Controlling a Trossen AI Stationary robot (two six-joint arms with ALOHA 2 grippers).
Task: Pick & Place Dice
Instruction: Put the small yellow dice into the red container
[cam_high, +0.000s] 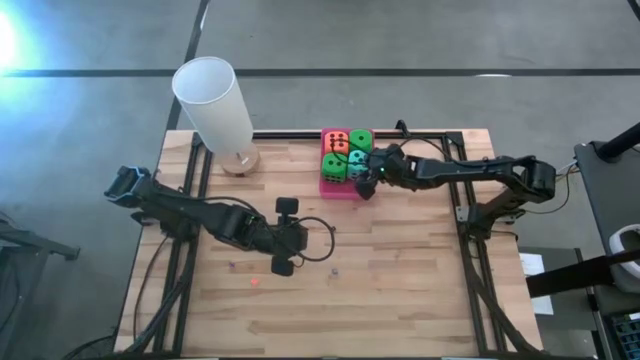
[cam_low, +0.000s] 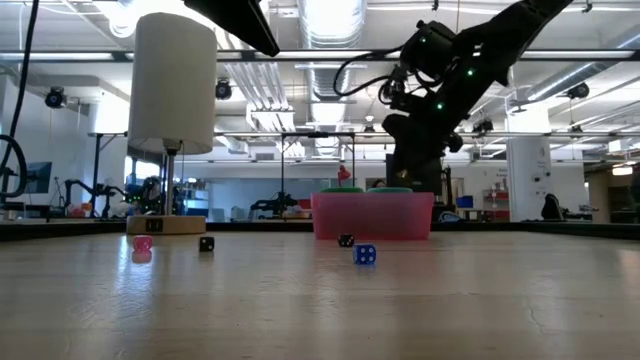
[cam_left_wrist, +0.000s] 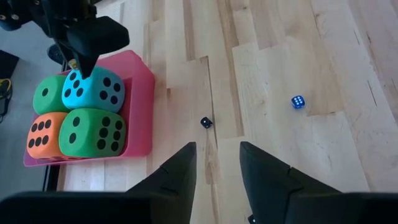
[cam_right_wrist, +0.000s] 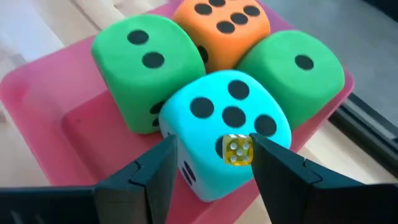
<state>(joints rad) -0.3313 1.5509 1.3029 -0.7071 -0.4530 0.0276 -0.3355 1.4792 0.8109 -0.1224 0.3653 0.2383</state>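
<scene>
A pink tray (cam_high: 338, 188) on the far middle of the table holds the four big dice packed together: orange-red (cam_right_wrist: 222, 26), two green (cam_right_wrist: 142, 65) (cam_right_wrist: 292, 67), and teal (cam_right_wrist: 224, 127). My right gripper (cam_right_wrist: 214, 163) hovers open just above the teal die (cam_left_wrist: 93, 90), slanting down. A tiny yellow die (cam_right_wrist: 238, 150) shows between its fingers, beside one fingertip and over the teal die's top. My left gripper (cam_left_wrist: 217, 163) is open above bare table, at the table's middle (cam_high: 292, 238), away from the tray. My right gripper stands open over the teal die. The tiny yellow die (cam_right_wrist: 238, 150) sits right against the inner side of one fingertip (cam_right_wrist: 264, 158). I cannot tell whether the finger touches it or whether it lies on the teal die.
Small dice lie loose on the wood: a blue one (cam_left_wrist: 298, 102), a black one (cam_left_wrist: 206, 122), another black one (cam_low: 206, 243) and a pink one (cam_low: 142, 243). A lamp with a tall white shade (cam_high: 215, 100) stands at the far left, on a round wooden base (cam_high: 240, 160).
</scene>
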